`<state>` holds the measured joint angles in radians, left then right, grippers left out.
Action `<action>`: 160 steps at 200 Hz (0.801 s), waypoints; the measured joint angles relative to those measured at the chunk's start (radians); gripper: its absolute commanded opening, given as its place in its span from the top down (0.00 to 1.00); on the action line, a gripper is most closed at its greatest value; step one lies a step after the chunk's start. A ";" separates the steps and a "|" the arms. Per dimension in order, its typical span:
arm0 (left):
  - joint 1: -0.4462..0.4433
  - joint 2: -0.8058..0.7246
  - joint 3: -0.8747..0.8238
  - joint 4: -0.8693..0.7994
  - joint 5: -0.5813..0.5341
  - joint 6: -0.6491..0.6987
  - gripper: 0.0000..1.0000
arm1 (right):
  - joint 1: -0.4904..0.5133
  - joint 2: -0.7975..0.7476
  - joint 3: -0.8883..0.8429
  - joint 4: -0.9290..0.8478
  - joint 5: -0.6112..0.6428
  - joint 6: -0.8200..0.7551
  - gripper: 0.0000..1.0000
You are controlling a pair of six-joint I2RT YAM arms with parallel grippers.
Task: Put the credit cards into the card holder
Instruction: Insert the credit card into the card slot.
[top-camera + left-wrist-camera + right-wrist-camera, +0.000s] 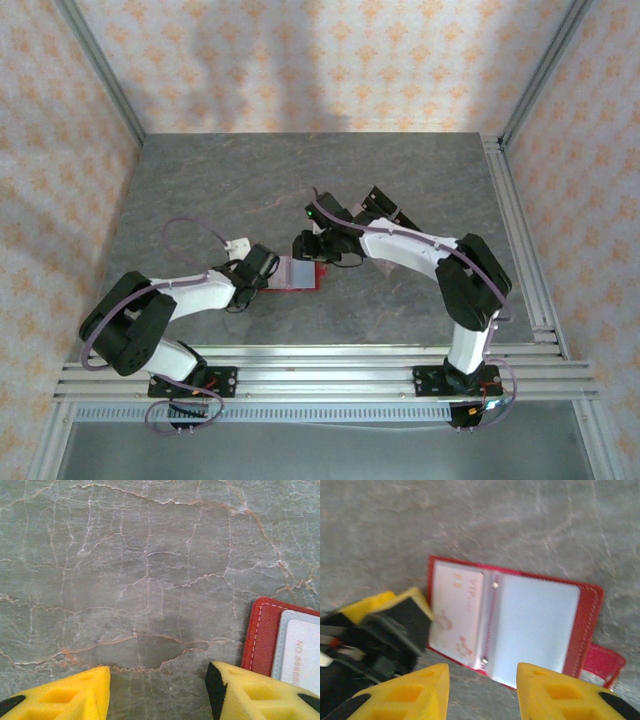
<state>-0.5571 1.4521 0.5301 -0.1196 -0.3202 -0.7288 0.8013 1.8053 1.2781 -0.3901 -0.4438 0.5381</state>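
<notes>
Step in hand, by my read: reaching to take hold of the open holder. R claw (482,694) has its yellow fingers apart w/ nothing betw. them; the near edge of the card holder (540,625) lies just ahead. Holder is open flat on the table (530,520), red cover down, pale sleeves up. A pinkish card (455,611) marked VIP sits in the sleeve ahead-left of the R claw, square to the pocket. The sleeve ahead-right looks pale and blank; can't tell if it holds a card. A red snap tab (606,664) sticks out beyond the R claw's right finger. L claw (157,696) is also apart and empty over bare stone; the holder's red corner is just beside its right finger, touching or not I can't tell. From above, L claw is at the holder's left edge, R claw at its far edge. Next move, prob.: R claw comes down to the holder's right side. A small pale piece (238,243) on the L claw is its own white cable mount, not a card. Room: open stone ahead and left of the L claw. R claw is tight on its left, where the L claw's finger sits close, and free on its right past the tab. Risk: a thin holder flat on stone gives little edge to pinch.
</notes>
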 measured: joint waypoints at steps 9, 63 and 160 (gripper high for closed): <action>-0.005 -0.003 -0.003 0.003 -0.002 -0.003 0.46 | 0.001 0.001 -0.024 -0.002 0.003 0.000 0.60; -0.053 -0.024 -0.019 0.013 -0.002 -0.033 0.47 | 0.005 0.006 -0.078 -0.007 0.014 0.003 0.60; -0.084 -0.032 -0.025 0.013 0.001 -0.060 0.47 | 0.024 0.035 -0.097 -0.014 0.063 -0.009 0.60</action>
<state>-0.6411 1.4200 0.5049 -0.1070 -0.3191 -0.7883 0.8249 1.8404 1.1816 -0.4046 -0.3809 0.5289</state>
